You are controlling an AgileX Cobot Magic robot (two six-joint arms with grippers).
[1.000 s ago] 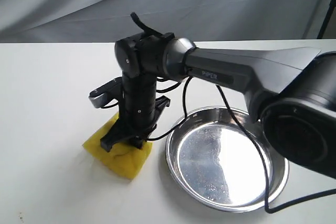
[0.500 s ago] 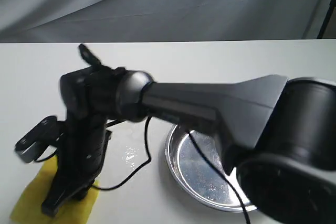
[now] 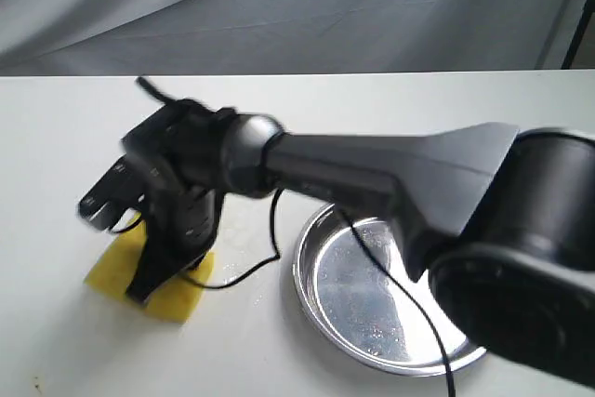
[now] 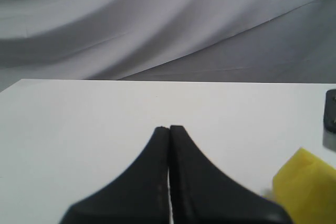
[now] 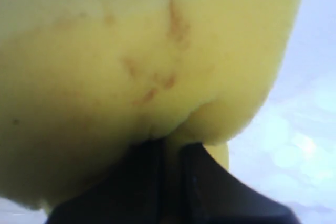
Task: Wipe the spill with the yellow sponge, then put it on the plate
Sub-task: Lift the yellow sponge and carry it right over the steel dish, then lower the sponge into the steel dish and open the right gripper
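Note:
My right gripper [image 3: 153, 284] reaches across to the left of the plate [image 3: 299, 271] and presses down on the yellow sponge [image 3: 110, 271], which lies flat on the white table. In the right wrist view the gripper [image 5: 170, 142] is shut on a pinched fold of the sponge [image 5: 131, 51], whose foam shows brown stains. The spill is hidden; only a faint wet sheen [image 3: 237, 232] shows beside the arm. The left gripper [image 4: 169, 127] is shut and empty above bare table, with a corner of the sponge [image 4: 304, 187] off to one side.
The silver plate holds nothing. A black cable [image 3: 270, 248] loops from the right arm over the table and across the plate's rim. The grey backdrop cloth [image 3: 297, 6] hangs behind the table's far edge.
The right arm dragged the sponge left and toward the front edge, then back a little to the right and farther away. A wet streak stays where it passed.

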